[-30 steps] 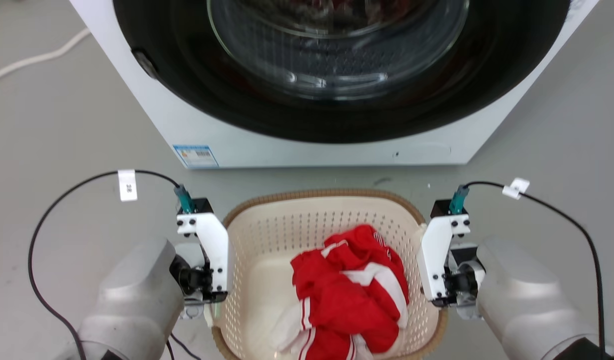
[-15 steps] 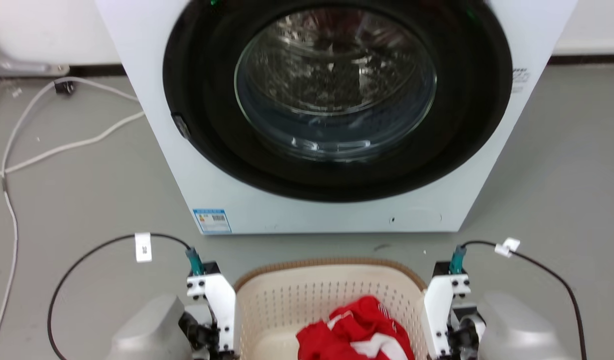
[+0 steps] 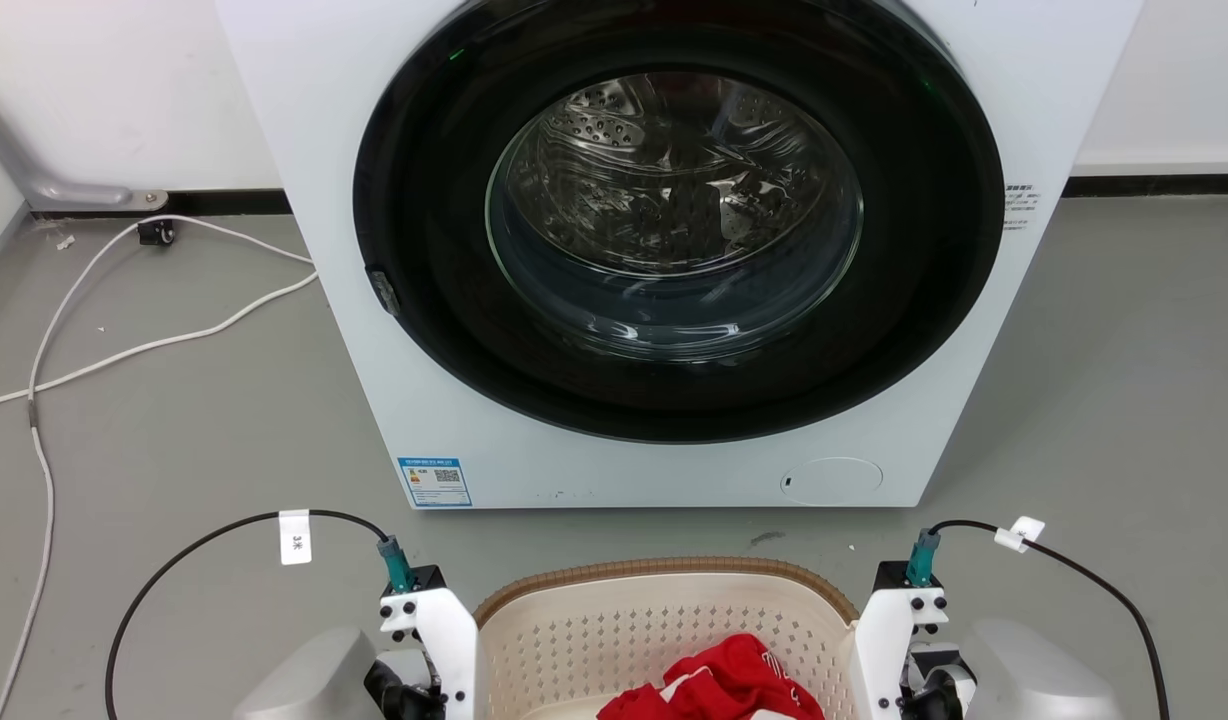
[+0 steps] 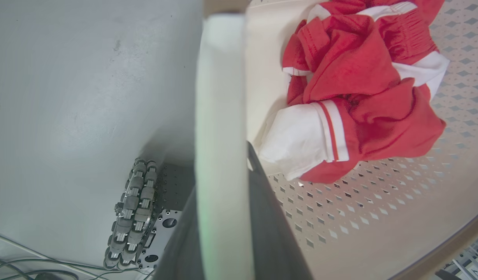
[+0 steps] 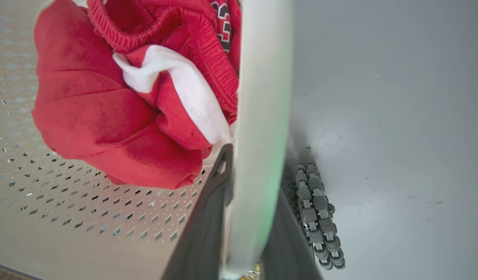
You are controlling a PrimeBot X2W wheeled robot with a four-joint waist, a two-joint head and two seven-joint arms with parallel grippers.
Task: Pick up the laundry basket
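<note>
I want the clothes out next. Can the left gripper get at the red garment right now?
Probably not yet: the left gripper is clamped on the white handle of the laundry basket. The red garment itself lies uncovered inside, beside that handle.

The washer (image 3: 654, 250) stands at twelve o'clock, close beyond the laundry basket (image 3: 664, 570), with a narrow strip of floor (image 3: 174, 430) between them. At nine and three o'clock the floor lies open beside my arms. A white cable (image 3: 144, 347) trails across it at ten o'clock. Red clothes (image 3: 724, 685) heap the basket's middle. Its handles fill my left pincer (image 4: 219, 171) and right pincer (image 5: 254, 171).
</note>
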